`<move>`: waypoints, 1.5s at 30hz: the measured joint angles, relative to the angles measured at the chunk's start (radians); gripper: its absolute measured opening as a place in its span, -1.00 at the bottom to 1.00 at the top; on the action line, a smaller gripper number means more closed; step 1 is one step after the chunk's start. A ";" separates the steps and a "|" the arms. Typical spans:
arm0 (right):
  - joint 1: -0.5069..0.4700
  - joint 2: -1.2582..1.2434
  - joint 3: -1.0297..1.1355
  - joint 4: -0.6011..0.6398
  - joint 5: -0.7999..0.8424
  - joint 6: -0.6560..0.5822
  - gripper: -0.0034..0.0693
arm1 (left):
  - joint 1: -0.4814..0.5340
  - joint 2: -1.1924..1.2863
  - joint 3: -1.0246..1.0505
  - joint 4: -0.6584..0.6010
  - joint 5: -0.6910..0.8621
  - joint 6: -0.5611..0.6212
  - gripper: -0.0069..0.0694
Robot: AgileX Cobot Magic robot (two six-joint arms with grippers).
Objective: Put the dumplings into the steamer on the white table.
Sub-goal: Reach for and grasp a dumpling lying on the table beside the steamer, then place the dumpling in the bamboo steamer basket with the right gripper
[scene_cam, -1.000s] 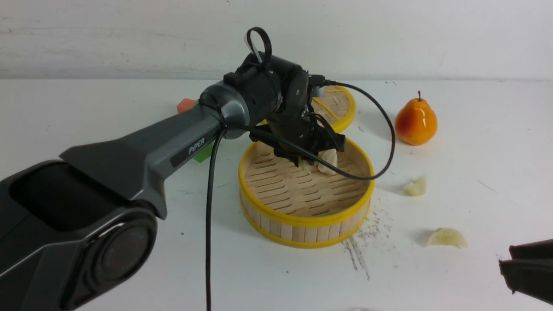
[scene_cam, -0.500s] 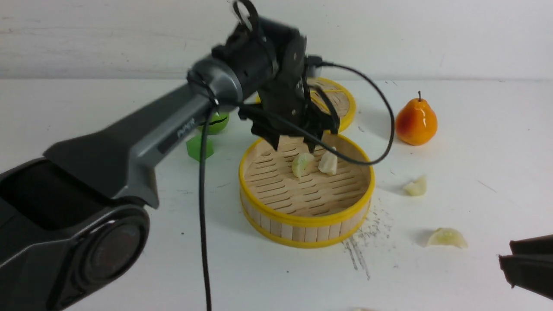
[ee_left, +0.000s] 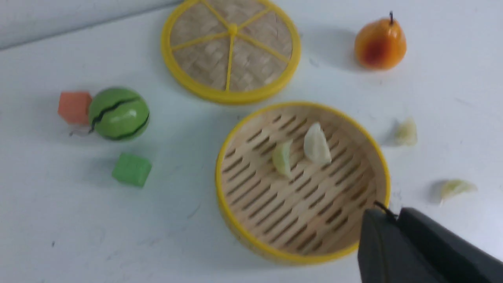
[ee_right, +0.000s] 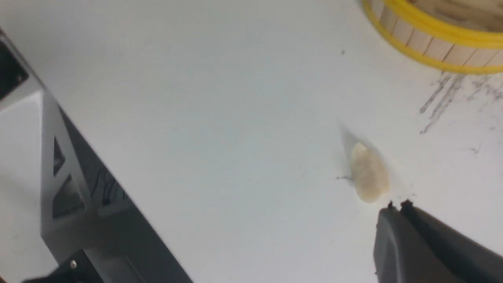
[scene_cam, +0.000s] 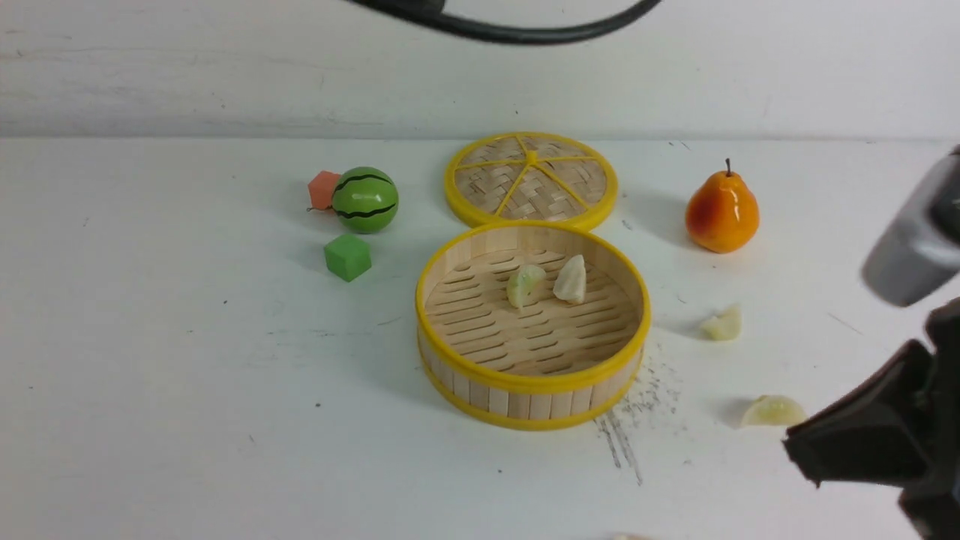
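My left claw is closed, fingertips together with nothing between them, and hangs above the white table; in the front view it is out of sight, with only a black cable showing high beyond the steamer. My right claw is also shut and empty, raised off the tabletop to the right of the steamer and nearer me.

Two of my dumplings lie inside the steamer on its slatted floor, toward the far side: a greenish dumpling and, just to its right, a paler dumpling. Outside, to the steamer's right, sit a small yellowish dumpling and, closer to me, a half-moon dumpling. A cream dumpling rests on my side of the steamer, mostly cut off in the front view.

The woven lid lies flat just behind the steamer. Off to the steamer's left is a green cube, with a toy watermelon and an orange block farther back. The orange pear stands upright behind and to the steamer's right.
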State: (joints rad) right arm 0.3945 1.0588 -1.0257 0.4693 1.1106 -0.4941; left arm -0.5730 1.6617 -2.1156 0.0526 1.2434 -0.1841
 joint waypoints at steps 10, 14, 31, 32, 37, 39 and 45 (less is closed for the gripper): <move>0.220 0.346 -0.022 -0.269 -0.031 0.119 -0.84 | 0.000 -0.503 0.720 -0.025 -0.002 0.018 -0.86; 0.225 0.477 -0.023 -0.283 -0.126 0.167 -0.51 | 0.000 -0.680 0.929 -0.042 -0.013 0.018 -0.86; 0.225 0.750 -0.027 -0.399 -0.324 0.323 0.50 | 0.000 -0.916 1.148 -0.042 -0.032 -0.024 -0.86; 0.225 0.750 -0.027 -0.397 -0.324 0.323 0.39 | 0.000 -0.916 1.148 -0.042 -0.034 -0.024 -0.86; 0.225 0.750 -0.035 -0.387 -0.294 0.324 -0.30 | 0.000 -0.916 1.148 -0.030 -0.036 -0.024 -0.86; 0.225 0.752 -0.058 -0.387 -0.242 0.324 -0.27 | 0.000 -0.916 1.148 -0.012 -0.036 -0.024 -0.86; 0.225 0.743 -0.277 -0.381 -0.098 0.328 -0.27 | 0.000 -0.916 1.148 0.001 -0.036 -0.024 -0.86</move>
State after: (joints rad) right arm 0.6191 1.8017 -1.3032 0.0888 1.0122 -0.1658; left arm -0.5730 0.7454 -0.9673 0.0531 1.2076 -0.2080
